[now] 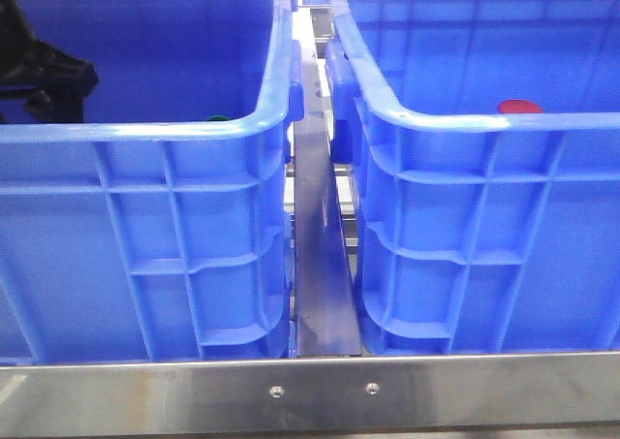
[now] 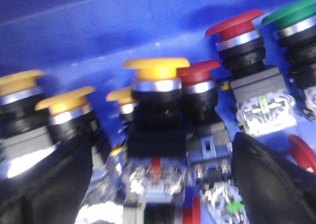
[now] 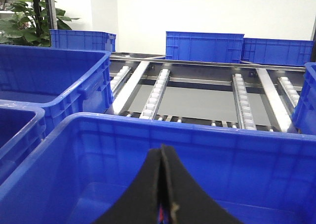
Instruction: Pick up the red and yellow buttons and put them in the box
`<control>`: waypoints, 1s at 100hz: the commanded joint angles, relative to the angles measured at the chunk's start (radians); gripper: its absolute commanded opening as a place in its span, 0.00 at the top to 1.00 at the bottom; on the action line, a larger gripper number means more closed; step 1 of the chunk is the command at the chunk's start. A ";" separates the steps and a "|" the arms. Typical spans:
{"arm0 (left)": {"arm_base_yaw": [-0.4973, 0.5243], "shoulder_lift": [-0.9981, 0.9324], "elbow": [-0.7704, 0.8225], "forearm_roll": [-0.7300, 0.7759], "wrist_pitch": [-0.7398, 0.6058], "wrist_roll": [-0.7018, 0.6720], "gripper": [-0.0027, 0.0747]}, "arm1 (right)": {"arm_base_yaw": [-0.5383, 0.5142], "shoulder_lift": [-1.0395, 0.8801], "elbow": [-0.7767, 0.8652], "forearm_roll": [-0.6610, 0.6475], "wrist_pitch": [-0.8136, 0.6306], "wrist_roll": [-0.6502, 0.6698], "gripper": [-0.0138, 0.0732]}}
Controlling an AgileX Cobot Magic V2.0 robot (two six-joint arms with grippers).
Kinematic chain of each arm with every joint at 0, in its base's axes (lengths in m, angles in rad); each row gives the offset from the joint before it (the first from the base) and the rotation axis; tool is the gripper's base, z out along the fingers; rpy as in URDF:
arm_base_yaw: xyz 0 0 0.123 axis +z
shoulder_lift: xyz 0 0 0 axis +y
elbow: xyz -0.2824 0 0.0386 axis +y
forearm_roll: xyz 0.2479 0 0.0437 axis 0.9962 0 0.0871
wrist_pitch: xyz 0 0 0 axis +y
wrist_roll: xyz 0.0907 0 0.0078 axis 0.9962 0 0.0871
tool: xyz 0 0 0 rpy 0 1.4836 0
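Setting: roller-conveyor bay, white wall behind, more blue crates and a potted plant at the far side. Two deep blue crates sit side by side on a steel frame, a narrow gap between them.

Left crate is the bin of parts: the left gripper is down inside it, fingers spread wide with nothing between them yet. Straddled between the fingers stand a yellow button and, just beside it, a red button, both cap-up on black bodies with clear contact blocks. Judgement: the wide opening is set to take the yellow one by its body.

Outward from the gripper: more yellow caps beyond one finger; a taller red cap and a green cap beyond the other.

Right crate, the box in my reading, already shows a red cap past its near rim. The right gripper hangs above it, fingers pressed together; whether they pinch anything, cannot tell.

No legible brand, label or writing anywhere.
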 commanded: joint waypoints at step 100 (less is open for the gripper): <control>-0.024 -0.256 -0.016 -0.018 0.034 0.000 0.99 | -0.001 0.005 -0.025 0.111 -0.018 -0.002 0.92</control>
